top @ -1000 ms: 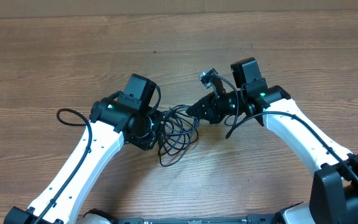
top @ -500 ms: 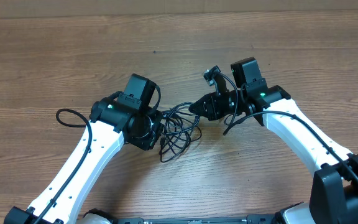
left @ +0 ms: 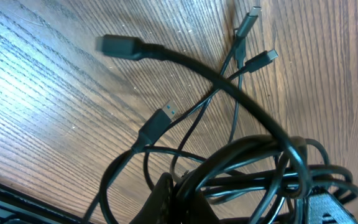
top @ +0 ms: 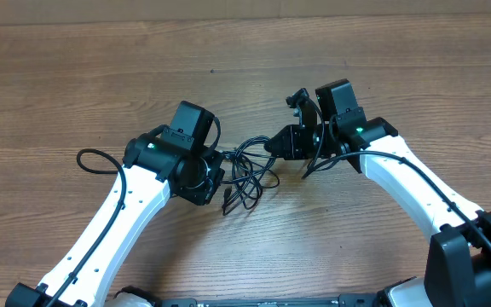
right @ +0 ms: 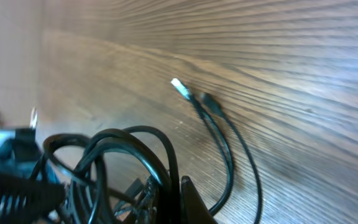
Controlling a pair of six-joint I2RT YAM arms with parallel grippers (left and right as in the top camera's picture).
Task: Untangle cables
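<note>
the cables [top: 245,170] sit in a tangle near the middle of the table [top: 101,77], with the left gripper [top: 218,176] at their 9 o'clock and the right gripper [top: 272,145] at their 1 o'clock, both pinched tight on the strands.

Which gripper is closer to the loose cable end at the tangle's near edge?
Left. The left gripper sits right beside the loose cable end; the right gripper is farther off, across the tangle.

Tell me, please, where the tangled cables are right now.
In the overhead view the cables are near the middle of the wooden table, bunched between the left gripper and the right gripper, both closed on them.
</note>
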